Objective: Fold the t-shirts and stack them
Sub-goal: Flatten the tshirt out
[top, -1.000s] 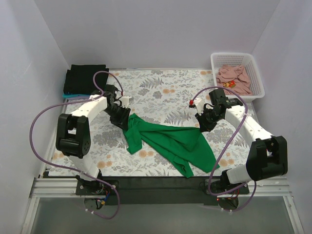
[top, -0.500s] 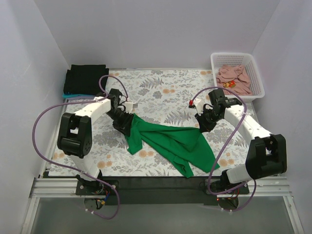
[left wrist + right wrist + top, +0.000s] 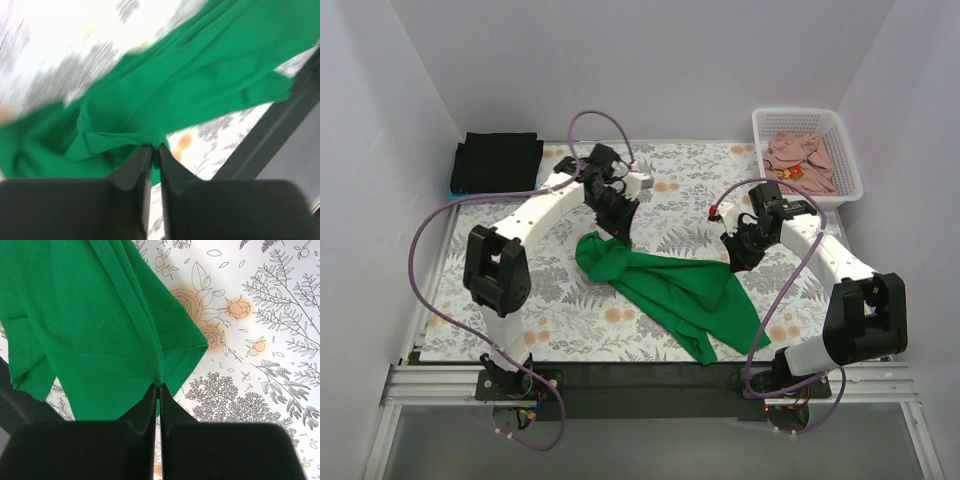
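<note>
One white basket point(image 3: 798, 113) holds a crumpled pink t-shirt point(image 3: 800, 158).

Two matching robot arms were shown. The left arm point(image 3: 548, 198) and right arm point(image 3: 825, 255) each had slim white links joined by bulky, rounded black joint housings point(image 3: 496, 275). A looping purple cable point(image 3: 412, 262) ran back from each gripper to a small dark base point(image 3: 512, 385) with thin coloured wires. The left gripper point(image 3: 618, 232) and right gripper point(image 3: 740, 260) were black, with flat, tapering matte fingers point(image 3: 145, 410). Just behind the right gripper sat a small red dot point(image 3: 716, 211).
</note>
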Robot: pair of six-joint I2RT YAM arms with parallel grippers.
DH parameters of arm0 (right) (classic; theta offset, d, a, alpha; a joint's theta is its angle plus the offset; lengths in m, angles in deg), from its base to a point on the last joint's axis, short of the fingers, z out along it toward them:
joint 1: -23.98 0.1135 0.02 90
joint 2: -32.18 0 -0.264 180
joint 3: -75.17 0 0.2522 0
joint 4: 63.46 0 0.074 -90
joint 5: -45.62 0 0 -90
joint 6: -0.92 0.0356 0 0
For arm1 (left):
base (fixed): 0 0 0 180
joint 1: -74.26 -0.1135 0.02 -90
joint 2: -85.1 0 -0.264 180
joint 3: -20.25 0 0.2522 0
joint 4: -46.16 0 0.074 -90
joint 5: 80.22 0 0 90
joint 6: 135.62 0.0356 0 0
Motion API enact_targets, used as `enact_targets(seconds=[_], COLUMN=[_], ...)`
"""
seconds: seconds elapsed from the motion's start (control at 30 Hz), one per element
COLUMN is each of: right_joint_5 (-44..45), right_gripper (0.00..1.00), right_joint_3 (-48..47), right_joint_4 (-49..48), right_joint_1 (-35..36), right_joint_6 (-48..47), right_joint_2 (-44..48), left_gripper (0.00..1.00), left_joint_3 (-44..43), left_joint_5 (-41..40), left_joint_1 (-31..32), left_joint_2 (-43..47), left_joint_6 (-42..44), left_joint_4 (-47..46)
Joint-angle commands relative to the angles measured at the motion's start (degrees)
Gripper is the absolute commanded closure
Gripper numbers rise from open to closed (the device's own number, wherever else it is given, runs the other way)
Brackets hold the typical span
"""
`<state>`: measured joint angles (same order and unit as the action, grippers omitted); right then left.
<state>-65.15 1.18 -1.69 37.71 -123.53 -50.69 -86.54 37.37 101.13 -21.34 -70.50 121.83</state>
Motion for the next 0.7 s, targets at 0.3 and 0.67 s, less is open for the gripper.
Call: enact_targets(seconds=[0.3, 0.67], right_joint_5=[-0.67, -1.99], right_gripper=[0.99, 0.99], right_joint_3=[-1.12, -1.82], right_joint_4=[1.83, 1.65], right_joint_1=[-1.17, -1.34], right_joint_6=[-0.61, 0.36], right_joint_2=[-0.01, -2.47], left_gripper=[0.43, 0.6], left_joint_3=[-1.39, 32.02], left_joint_5=[4.3, -0.43], left_joint_1=[4.86, 3.79], left_joint_2=[0.6, 25.73], left_joint_6=[1.41, 5.55], left_joint_4=[1.72, -10.74])
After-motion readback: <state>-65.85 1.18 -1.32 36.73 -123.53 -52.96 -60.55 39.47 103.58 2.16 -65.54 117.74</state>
